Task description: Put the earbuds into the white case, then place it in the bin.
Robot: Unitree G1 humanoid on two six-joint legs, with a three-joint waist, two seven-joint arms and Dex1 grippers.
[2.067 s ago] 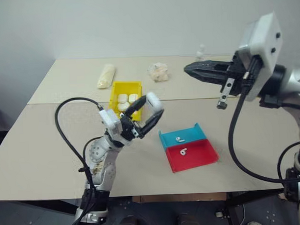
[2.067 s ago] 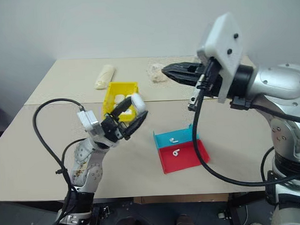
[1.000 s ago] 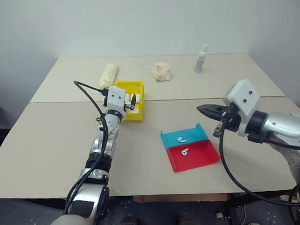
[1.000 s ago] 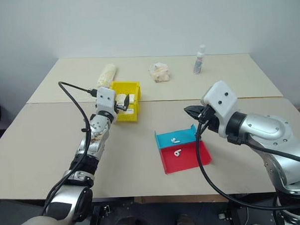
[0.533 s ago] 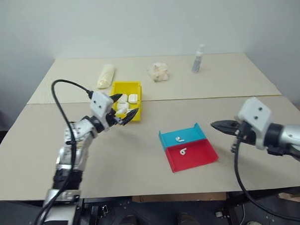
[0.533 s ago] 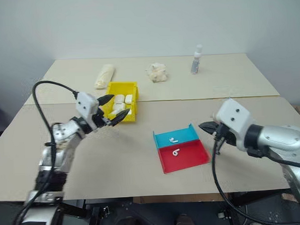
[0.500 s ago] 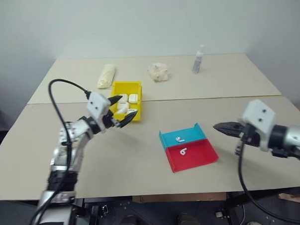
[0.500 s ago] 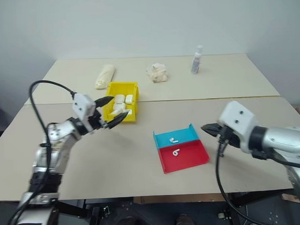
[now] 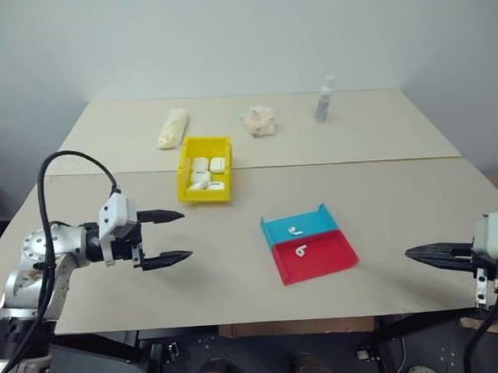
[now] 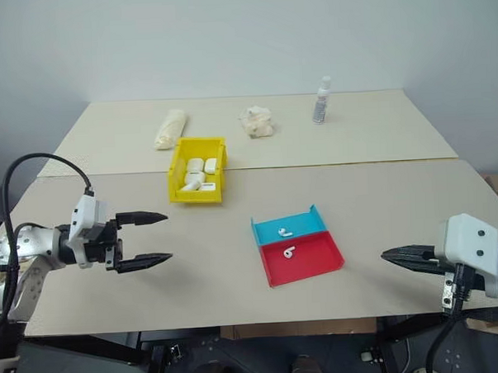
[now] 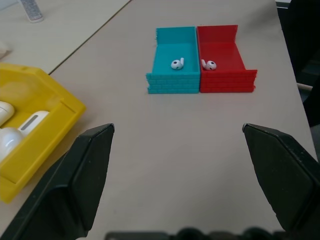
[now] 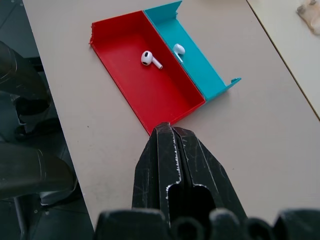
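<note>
Looking down from the head cameras, the left gripper (image 9: 173,236) hangs over the near left of the table (image 9: 236,278), its two black fingers spread wide and holding nothing, pointing across toward the middle. The right gripper (image 10: 394,255) sits low at the near right edge, fingers pressed together, empty. The yellow bin (image 9: 185,168) stands just beyond the left gripper and holds several white cases (image 9: 205,173); I cannot tell which one, if any, is the case meant for this round, nor whether any lid is open. The earbuds (image 9: 299,240) lie in the blue-and-red tray (image 9: 325,262) mid-table, one in the blue half, one in the red. A paper wad, a wrapped roll and a small bottle stand on the far side, well apart. Left wrist view: the spread fingers frame the tray, both earbuds loose inside it, the bin's corner with cases to one side. Right wrist view: the shut fingers point at the tray's red end, the earbud in the red half (image 12: 147,58) and the earbud in the blue half (image 12: 178,49) both plainly loose. Judgement: the earbuds are not yet in a case, so the loading step is still to do. Next move likely calls for a case out on the table with lid open, then a fine pinch on each tiny bud; slippage is the risk.
</note>
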